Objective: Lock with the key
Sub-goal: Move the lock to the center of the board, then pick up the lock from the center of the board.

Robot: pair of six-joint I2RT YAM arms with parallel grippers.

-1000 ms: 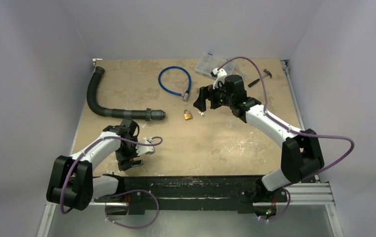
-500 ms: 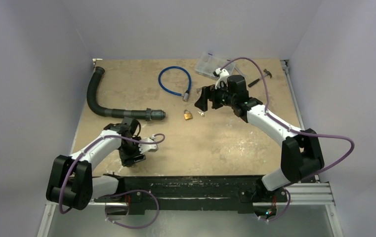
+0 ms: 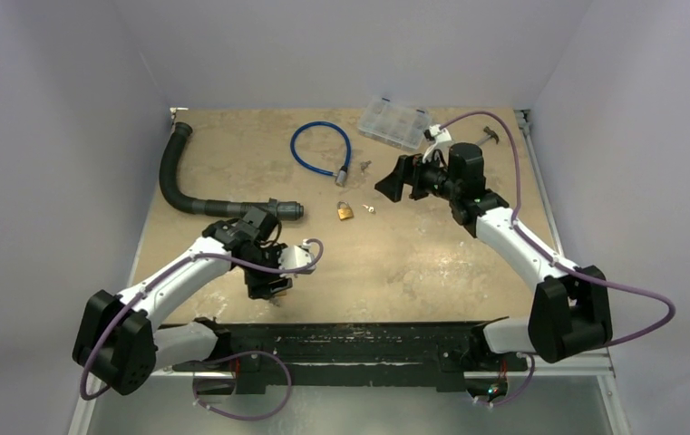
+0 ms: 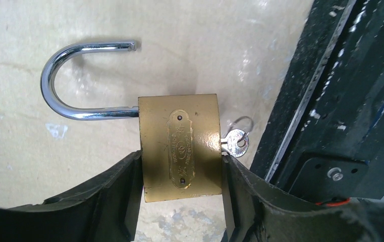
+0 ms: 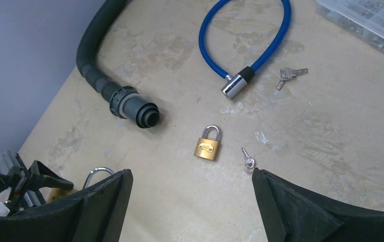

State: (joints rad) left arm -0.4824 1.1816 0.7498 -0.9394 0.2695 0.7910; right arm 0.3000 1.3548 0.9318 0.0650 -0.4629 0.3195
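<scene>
here we see the left gripper (image 4: pixel 180 166) closed on the large brass padlock (image 4: pixel 179 146), one black finger (image 4: pixel 121 194) pressed to the shackle end of its body, the other to the keyway end. its steel shackle (image 4: pixel 58 93) stands open, the free end out of the body and pointing off over the bare tabletop (image 3: pixel 413 263). a small silver key (image 4: pixel 237 142) sits in the keyway at the bottom of the body, its ring just beside it. from above, this padlock is with the left gripper at the near edge of the table, left of centre, close to the black rail (image 4: pixel 331 101); we cannot tell whether it rests on the surface or is lifted a little. the right gripper (image 5: pixel 190 174) hangs a little right of the middle of the table with its fingers spread wide and nothing between them. below it, near the middle of the table, lies a small brass padlock (image 5: pixel 209 145) with its shackle shut, and a loose small key (image 5: pixel 248 159) just beside it to the right, apart from it. farther back lie a blue cable lock (image 5: pixel 236 83) with a pair of keys (image 5: pixel 290 74) near its head, a black corrugated hose (image 5: pixel 124 98) along the left side, and a clear compartment box (image 3: pixel 395 122) at the far edge.
</scene>
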